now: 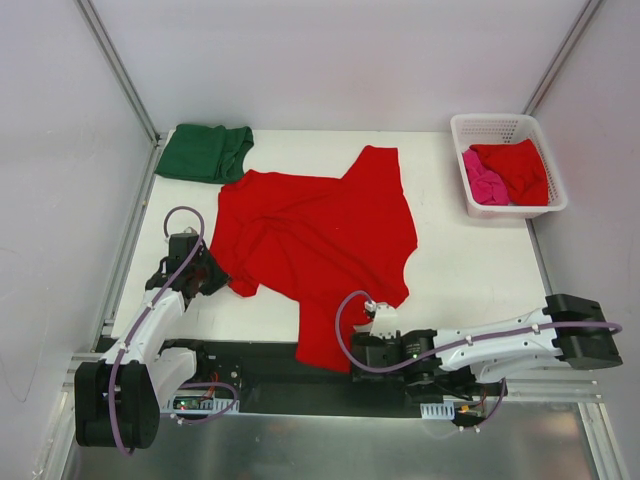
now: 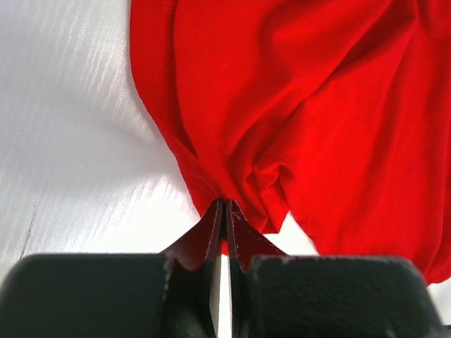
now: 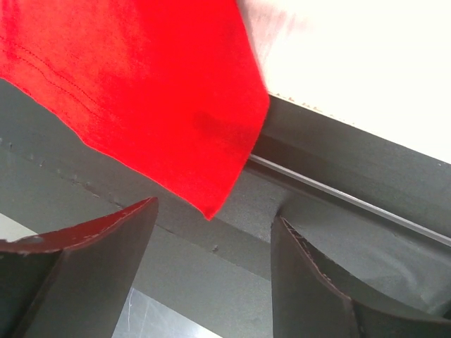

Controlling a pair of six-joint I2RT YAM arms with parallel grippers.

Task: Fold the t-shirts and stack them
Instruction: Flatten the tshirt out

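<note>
Rumpled red t-shirt (image 1: 320, 240), soft fold pinched in left gripper (image 2: 224, 211); right gripper (image 3: 215, 210) spread beside its pointed corner.

A white table (image 1: 470, 265) fills the middle under soft, even light. Pale, plain walls (image 1: 330, 60) enclose it, with aluminium posts (image 1: 113, 60) slanting up at 11 and 1 o'clock. At 6 o'clock a black strip (image 1: 260, 372) borders a brushed metal sheet (image 1: 330, 445).

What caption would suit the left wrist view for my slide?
Left gripper shut on a bunched edge of the red t-shirt lying on the white table.
</note>
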